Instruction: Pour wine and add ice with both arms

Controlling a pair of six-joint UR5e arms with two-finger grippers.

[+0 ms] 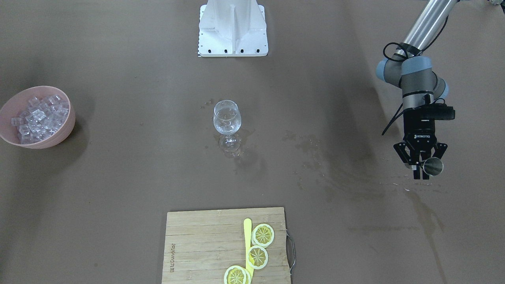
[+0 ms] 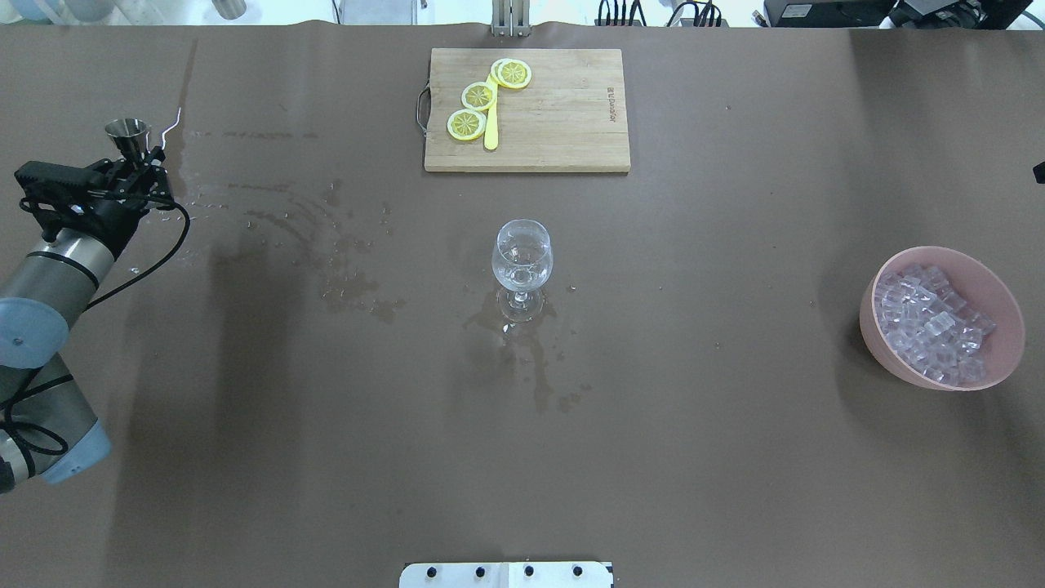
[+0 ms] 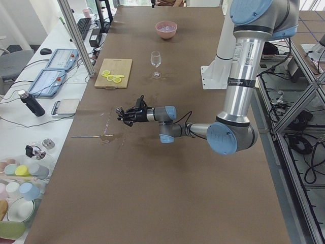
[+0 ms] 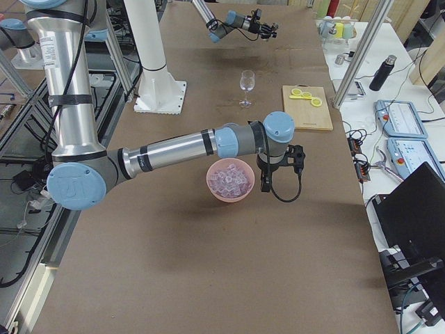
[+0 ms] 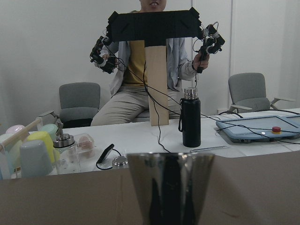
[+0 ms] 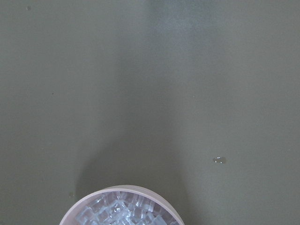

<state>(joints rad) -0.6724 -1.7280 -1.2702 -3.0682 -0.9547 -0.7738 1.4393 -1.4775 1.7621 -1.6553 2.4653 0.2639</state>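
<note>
My left gripper (image 1: 423, 170) is shut on an upright steel jigger (image 2: 128, 129) above the table's wet left end, far from the wine glass. The jigger (image 5: 169, 187) fills the bottom of the left wrist view. The wine glass (image 2: 522, 260) stands at mid-table with a little clear liquid in its bowl; I cannot tell whether that is the wine. The ice (image 2: 935, 327) fills a pink bowl (image 2: 878, 327) at the right end. My right gripper (image 4: 264, 184) hangs beside that bowl; it is open. The right wrist view shows mostly bare table, with the ice (image 6: 123, 213) at the bottom edge.
A wooden cutting board (image 2: 563, 122) with lemon slices (image 2: 478, 95) and a yellow knife lies at the far edge. Spilled drops (image 2: 351, 278) streak the table between the jigger and the glass. The white base block (image 1: 232, 29) is in front of the glass. A person (image 5: 140, 89) sits beyond the far edge.
</note>
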